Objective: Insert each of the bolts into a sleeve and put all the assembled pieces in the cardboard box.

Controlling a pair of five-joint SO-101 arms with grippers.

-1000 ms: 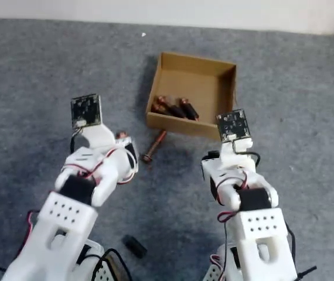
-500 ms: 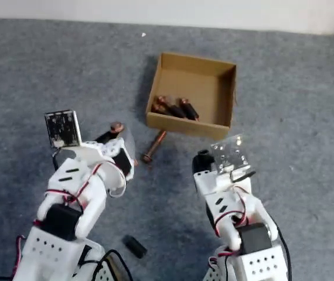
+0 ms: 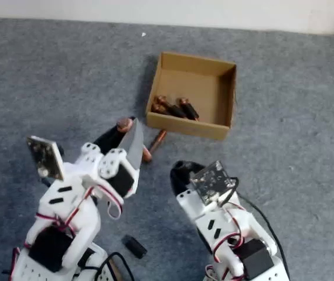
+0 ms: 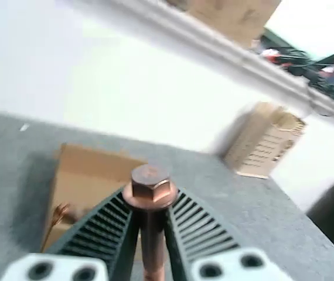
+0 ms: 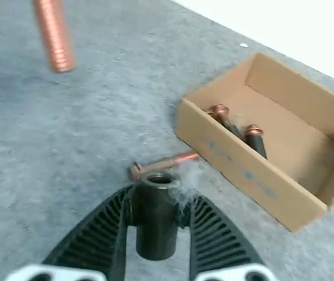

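The held bolt (image 4: 150, 190) runs out of the picture in the left wrist view, and the left gripper (image 4: 150, 206) covers part of the cardboard box (image 4: 88, 167). In the right wrist view, the picture's edge cuts off that bolt's head end and one box corner. From high up, the pieces (image 3: 173, 108) inside look too small to count.

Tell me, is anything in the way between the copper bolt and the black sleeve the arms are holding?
Nothing visible. The left gripper holds the bolt up, the right gripper holds the sleeve, and between them is open air. A loose bolt lies flat on the carpet beside the cardboard box, seemingly below that path.
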